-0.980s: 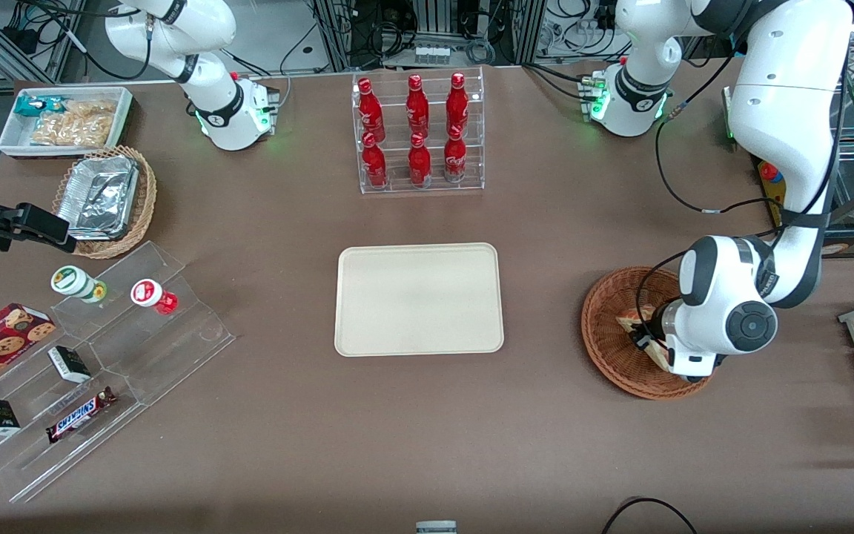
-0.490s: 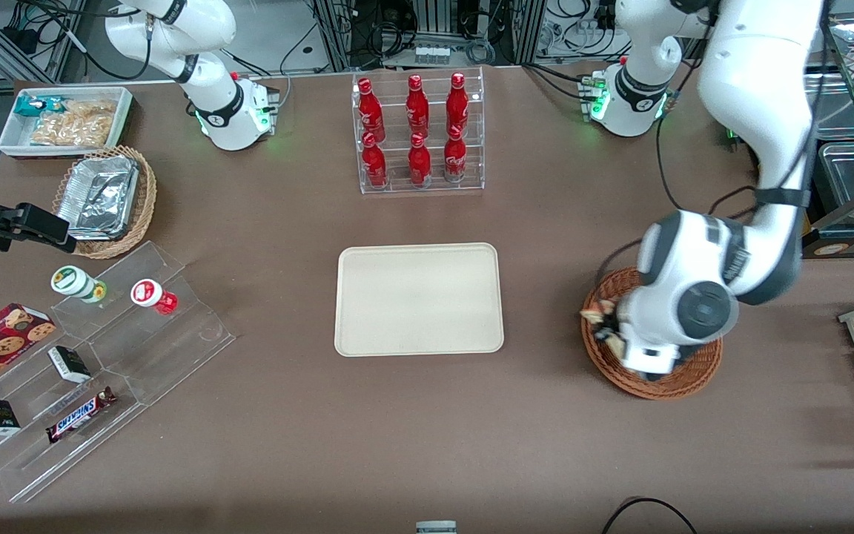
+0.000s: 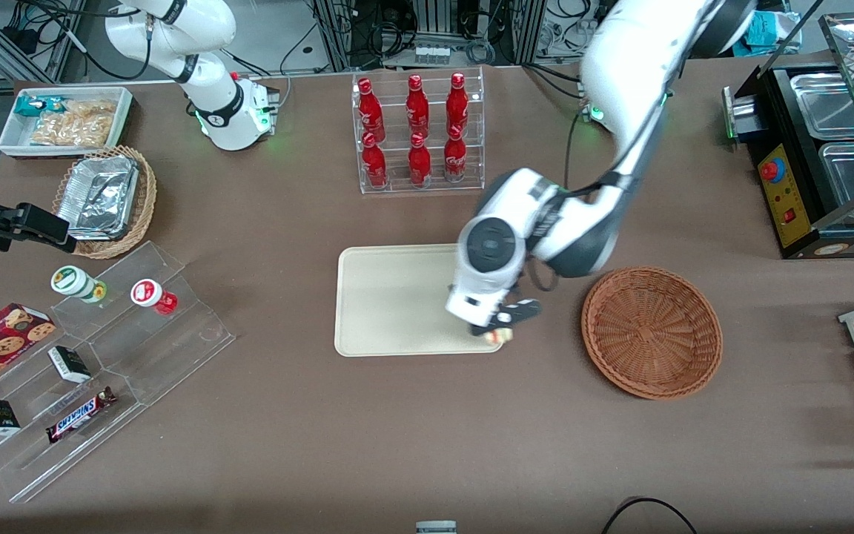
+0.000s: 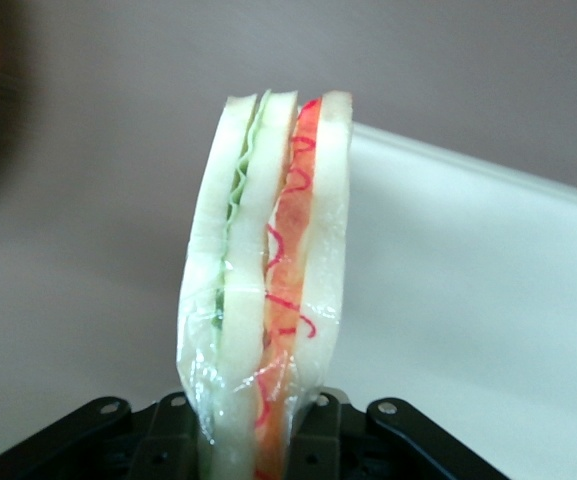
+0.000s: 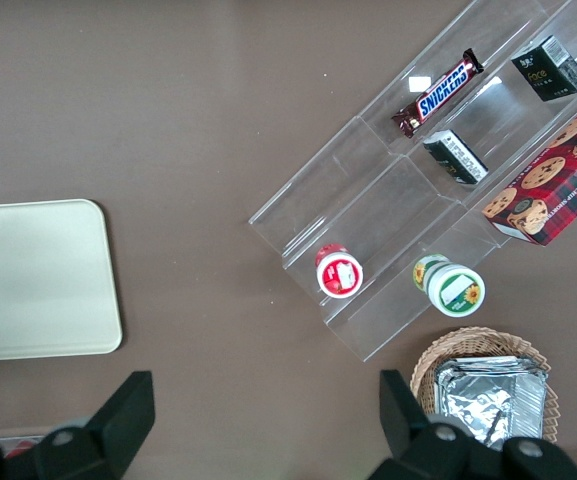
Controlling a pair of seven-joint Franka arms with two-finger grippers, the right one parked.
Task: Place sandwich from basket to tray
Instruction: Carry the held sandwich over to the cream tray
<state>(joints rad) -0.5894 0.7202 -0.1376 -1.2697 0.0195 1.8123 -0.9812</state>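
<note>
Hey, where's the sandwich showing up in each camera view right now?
Front view: sandwich held in the gripper over the tray corner nearest the basket.
Left wrist view: sandwich upright between the gripper fingers, filling layers facing the camera.
Right wrist view: not in it.
Shared landmark: the tray.

A brown matte table fills the scene under even overhead light. At its edge farthest from the front camera stand metal frames hung with tangled black cables.
</note>
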